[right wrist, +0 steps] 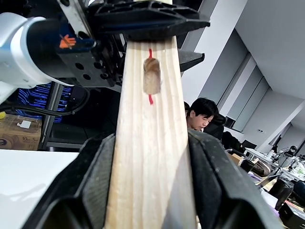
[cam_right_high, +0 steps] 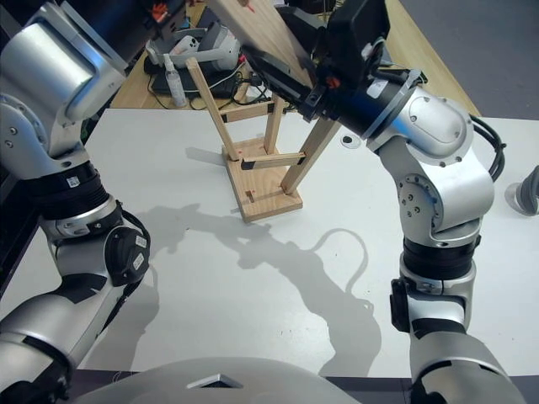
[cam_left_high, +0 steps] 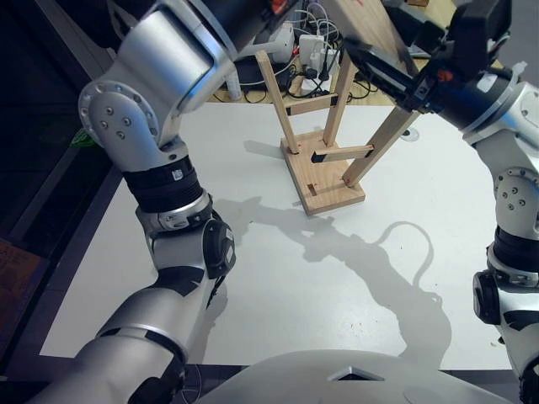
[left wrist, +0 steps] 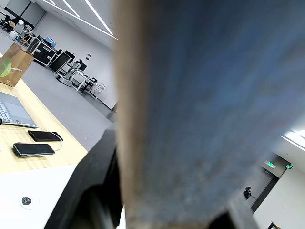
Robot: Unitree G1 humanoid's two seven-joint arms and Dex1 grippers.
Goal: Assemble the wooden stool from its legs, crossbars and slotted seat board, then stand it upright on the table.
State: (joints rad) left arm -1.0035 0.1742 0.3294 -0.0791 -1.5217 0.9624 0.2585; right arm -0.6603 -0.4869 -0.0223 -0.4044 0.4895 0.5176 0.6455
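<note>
The slotted seat board (cam_left_high: 324, 183) lies flat on the white table (cam_left_high: 253, 278) toward the back. Three legs stand up from it, the nearest to my right arm being (cam_left_high: 379, 145), and one crossbar links two of them; another has a free end. Above this, a loose wooden leg (cam_right_high: 253, 25) is held in the air by both arms. My right gripper (right wrist: 150, 138) is shut on its sides. A slot with red marks is cut into it. My left gripper (right wrist: 152, 38) is clamped on the leg's far end, and the leg (left wrist: 205, 105) looms close in the left wrist view.
Power strips and cables (cam_left_high: 316, 46) and a spray bottle (cam_right_high: 173, 84) lie beyond the table's far edge. A small round disc (cam_right_high: 350, 141) sits on the table near the stool. A grey object (cam_right_high: 526, 189) lies at the right edge. Open tabletop spreads in front of the stool.
</note>
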